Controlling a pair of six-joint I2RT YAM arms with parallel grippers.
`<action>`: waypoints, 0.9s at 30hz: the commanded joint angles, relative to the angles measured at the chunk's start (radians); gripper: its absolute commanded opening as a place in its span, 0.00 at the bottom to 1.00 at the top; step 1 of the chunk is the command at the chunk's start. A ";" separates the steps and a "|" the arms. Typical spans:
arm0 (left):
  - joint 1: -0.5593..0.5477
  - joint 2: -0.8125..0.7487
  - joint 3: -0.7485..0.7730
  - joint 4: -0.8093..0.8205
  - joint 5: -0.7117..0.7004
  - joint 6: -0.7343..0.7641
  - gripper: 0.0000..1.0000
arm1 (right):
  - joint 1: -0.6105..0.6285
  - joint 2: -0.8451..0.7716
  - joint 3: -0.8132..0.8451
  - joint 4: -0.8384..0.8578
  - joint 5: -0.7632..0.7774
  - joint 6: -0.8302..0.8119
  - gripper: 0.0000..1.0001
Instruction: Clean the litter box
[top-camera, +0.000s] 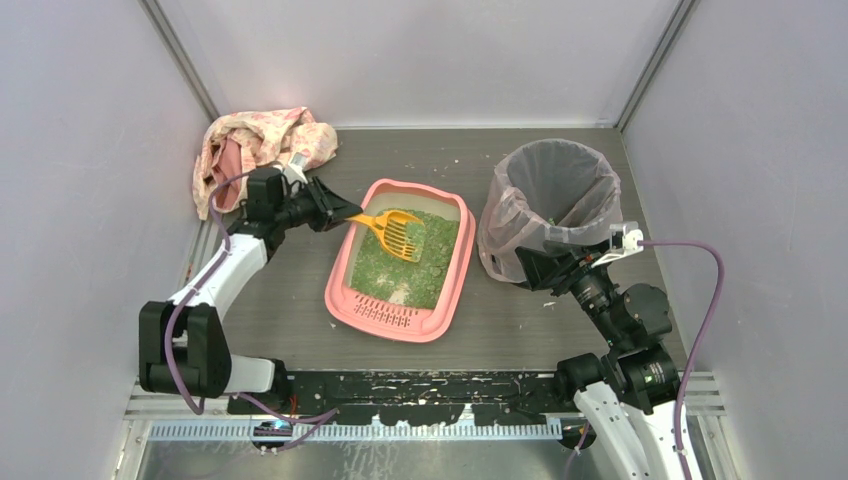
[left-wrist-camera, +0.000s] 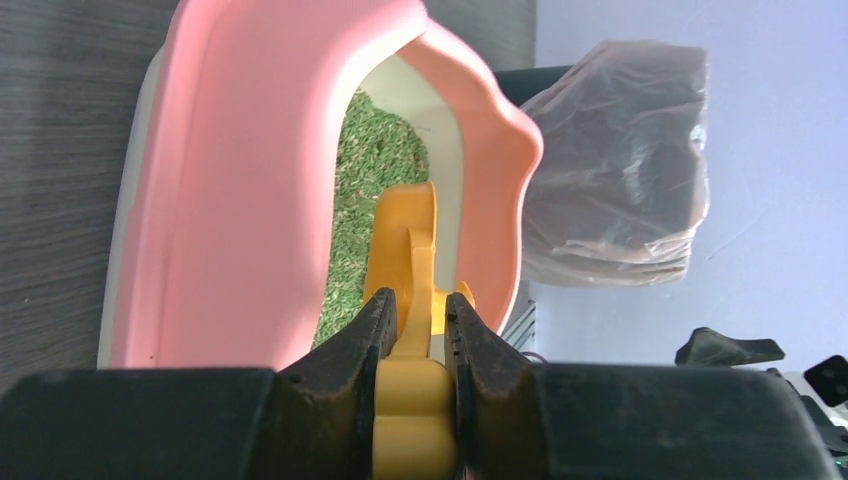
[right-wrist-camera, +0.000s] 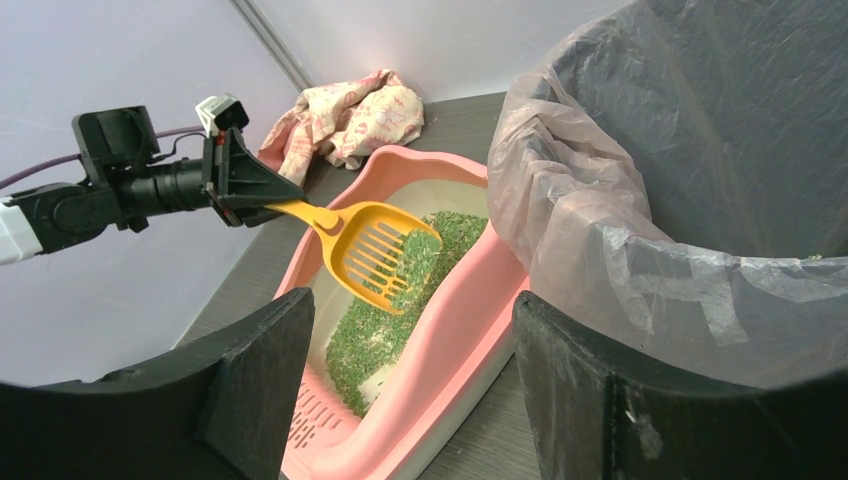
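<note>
The left gripper (left-wrist-camera: 418, 305) is clamped tight on the flat handle of a yellow slotted scoop (top-camera: 395, 232), its pads pinching the handle near the butt, so the scoop head juts straight out ahead of the fingers. Beneath and in front of that gripper lies the litter box (top-camera: 388, 316), a shallow pink tray with its grate lip at the end nearer the arm bases. Whether the scoop's leading edge has bitten into the litter cannot be told, though there are green granules (top-camera: 400, 270) on the front part of the scoop. A crumpled patterned cloth (top-camera: 260, 140) lies behind the left wrist. The right gripper (right-wrist-camera: 412, 310) stands wide open with nothing between its fingers. The bag-lined bin (top-camera: 500, 225) is just beside it on its outer side, and the tray lies ahead and below. The tray looks like thin, stiff moulded plastic, light in itself but weighted by loose fill that would slide if it tilted. Its smooth walls probably offer little grip, so the rolled rim along a long side (or the grate lip) seems the best hold, with the tray kept level. The scoop is rigid, and fine granules should drop through its slots, so a slow, flat lift towards the bin seems wise.
</note>
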 joint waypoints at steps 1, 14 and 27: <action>0.026 -0.046 0.016 0.139 0.068 -0.066 0.00 | 0.005 0.016 0.022 0.028 0.009 -0.014 0.77; 0.013 -0.123 0.105 -0.156 -0.104 0.190 0.00 | 0.005 0.039 0.015 0.056 -0.020 0.005 0.77; -0.174 -0.066 0.358 -0.432 -0.361 0.429 0.00 | 0.005 0.130 0.064 0.093 -0.080 0.066 0.77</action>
